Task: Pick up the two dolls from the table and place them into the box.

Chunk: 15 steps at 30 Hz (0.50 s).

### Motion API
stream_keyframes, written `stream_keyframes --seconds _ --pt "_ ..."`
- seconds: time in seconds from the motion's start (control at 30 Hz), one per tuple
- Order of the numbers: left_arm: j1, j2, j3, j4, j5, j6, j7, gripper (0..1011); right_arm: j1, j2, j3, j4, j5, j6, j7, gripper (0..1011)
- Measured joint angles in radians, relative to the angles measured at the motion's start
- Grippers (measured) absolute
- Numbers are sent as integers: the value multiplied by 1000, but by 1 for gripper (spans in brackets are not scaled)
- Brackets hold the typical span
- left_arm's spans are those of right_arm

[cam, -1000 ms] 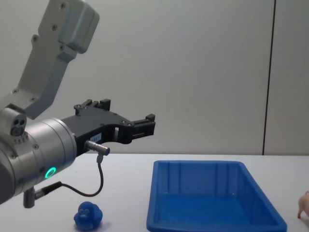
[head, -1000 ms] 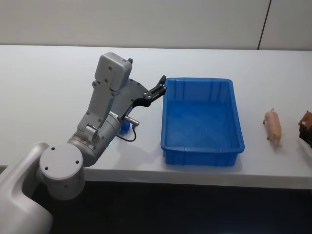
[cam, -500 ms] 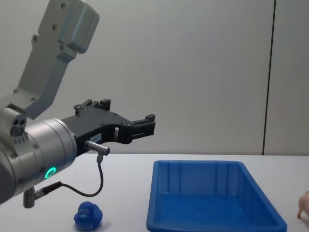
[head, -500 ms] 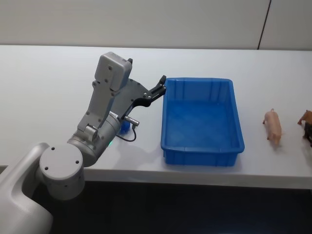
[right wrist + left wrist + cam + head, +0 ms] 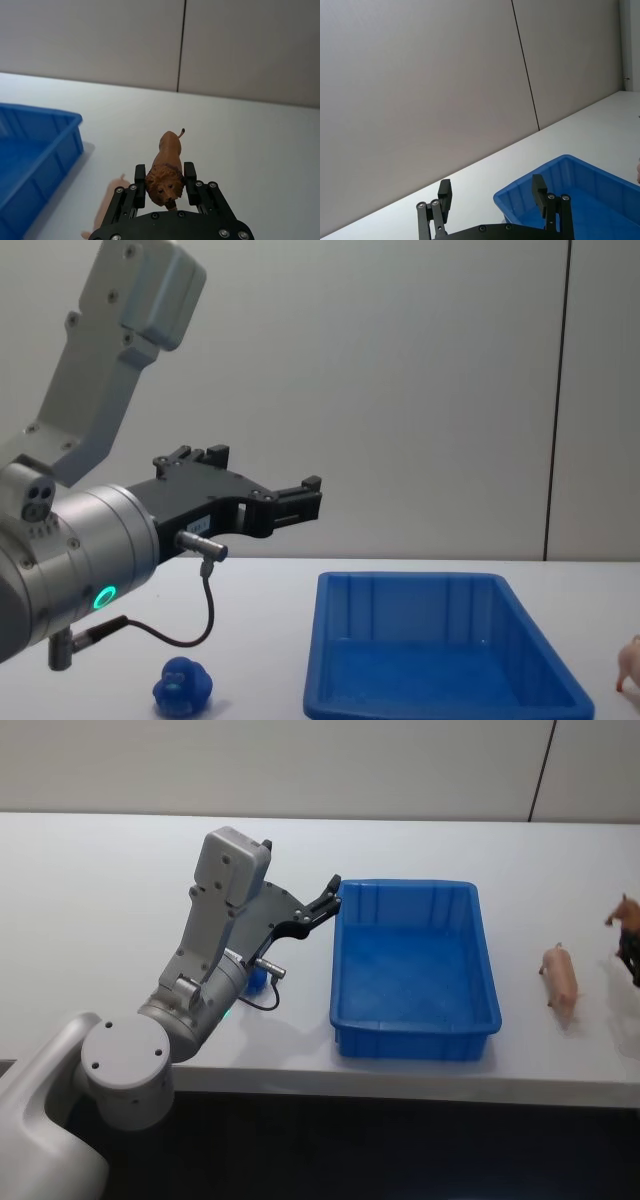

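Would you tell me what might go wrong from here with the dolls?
1. The right gripper is shut on a brown lion figure near its head, body sticking out; it might slip.
2. The pink pig lies on the table close to that gripper and could get knocked.
3. The blue doll sits under the arm of the open left gripper, which hovers by the box rim; reaching down may bump the box.

Head view: set high, facing down on the worktop; takes in the whole blue bin. Chest view: set low, level across the worktop, near the bin's front wall. Left wrist view: looks over the left hand toward the back wall, bin corner shared. Right wrist view: close over the right hand clamping a toy lion, bin edge shared.
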Motion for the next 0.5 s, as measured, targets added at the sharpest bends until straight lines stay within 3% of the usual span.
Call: stream_keyframes --seconds 0.5 --pt "0 0 0 0 0 0 0 1002 64 -19 -24 -57 -39 -52 128 439"
